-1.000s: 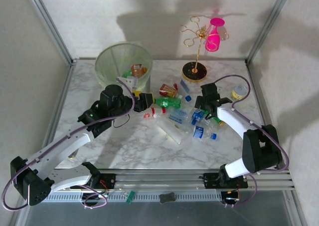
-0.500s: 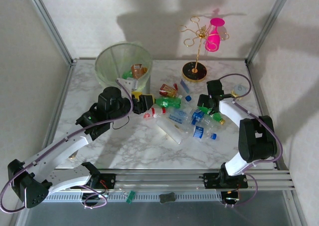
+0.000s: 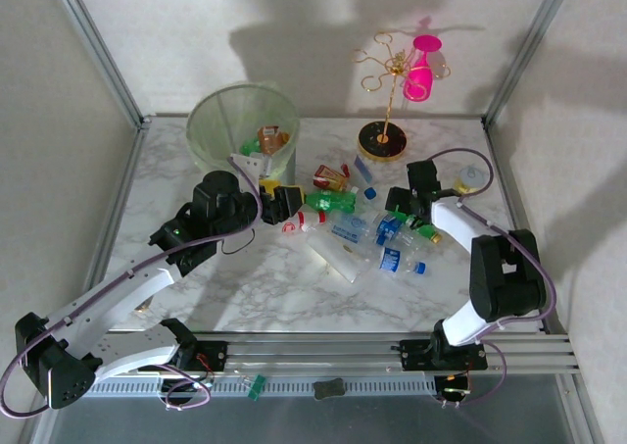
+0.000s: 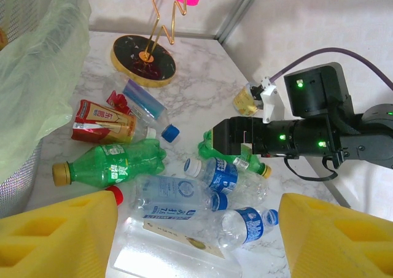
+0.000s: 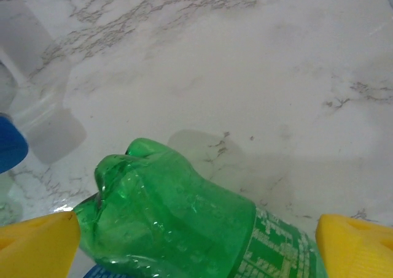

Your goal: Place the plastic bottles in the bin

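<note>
On the right of the tabletop [image 3: 265, 282], the right end effector [image 5: 196, 244] hangs wide open astride a green bottle [image 5: 172, 216], so this is the grasp step and next it must clench and carry to the far-left bin [image 3: 209, 142], while the left end effector [image 4: 196, 235] hovers released, empty.

1. Bright, even light from above and the near side washes the marble table [image 3: 274, 287] in the top view, sharp from edge to edge
2. Large soft shadows climb the white back wall [image 3: 196, 13], darkest near its middle, beside the gold stand [image 3: 382, 142]
3. From the left wrist, mid-distance is crisp; the yellow pads [image 4: 55, 235] in the bottom corners go soft, and a white glare strip sits on the clear flat package [image 4: 178, 259]
4. From the right wrist, the green bottle [image 5: 178, 229] sparkles with small highlights and throws a faint shadow on the marble; the clear bottle [image 5: 31, 81] at upper left is blurred
</note>
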Controlling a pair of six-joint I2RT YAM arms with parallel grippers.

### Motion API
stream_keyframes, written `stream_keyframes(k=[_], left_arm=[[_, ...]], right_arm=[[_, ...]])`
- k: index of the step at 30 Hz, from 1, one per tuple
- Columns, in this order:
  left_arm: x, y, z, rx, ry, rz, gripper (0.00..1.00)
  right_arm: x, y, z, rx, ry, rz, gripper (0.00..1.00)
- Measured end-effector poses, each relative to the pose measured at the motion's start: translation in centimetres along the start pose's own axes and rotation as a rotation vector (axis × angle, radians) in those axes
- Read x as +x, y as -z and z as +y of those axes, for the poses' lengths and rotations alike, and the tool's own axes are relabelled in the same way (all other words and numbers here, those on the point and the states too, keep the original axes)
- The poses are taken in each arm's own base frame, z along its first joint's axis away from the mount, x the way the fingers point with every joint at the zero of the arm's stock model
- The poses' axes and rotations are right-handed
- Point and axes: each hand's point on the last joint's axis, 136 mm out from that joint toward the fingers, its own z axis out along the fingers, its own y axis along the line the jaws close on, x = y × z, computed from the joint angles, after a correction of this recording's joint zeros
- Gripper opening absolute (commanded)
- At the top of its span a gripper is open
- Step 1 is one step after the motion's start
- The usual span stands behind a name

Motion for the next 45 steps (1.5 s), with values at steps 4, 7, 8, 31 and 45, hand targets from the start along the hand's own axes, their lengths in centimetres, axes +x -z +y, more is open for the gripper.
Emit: stream_keyframes(k=[4, 7, 8, 31, 45], left_arm=[[0.0, 0.0, 0.0, 0.000, 0.000, 0.000, 0.70], [0.0, 0.0, 0.0, 0.000, 0.000, 0.000, 0.70], [0.0, 0.0, 0.0, 0.000, 0.000, 0.000, 0.70], [0.0, 0.0, 0.0, 0.001, 0.000, 0.001, 0.70], [0.0, 0.0, 0.0, 0.001, 0.000, 0.001, 0.71]], right_arm=[[-0.1, 0.4, 0.5, -0.034, -0.002, -0.005, 0.99], [-0.1, 0.4, 0.8, -0.049, -0.002, -0.004, 0.99], [-0.1, 0.3, 0.8, -0.049, 0.001, -0.004, 0.99], [-1.2, -2.5, -6.8, 0.193, -0.165, 0.011, 0.93], [-1.6, 0.4, -8.2, 0.243, -0.207, -0.008, 0.99]])
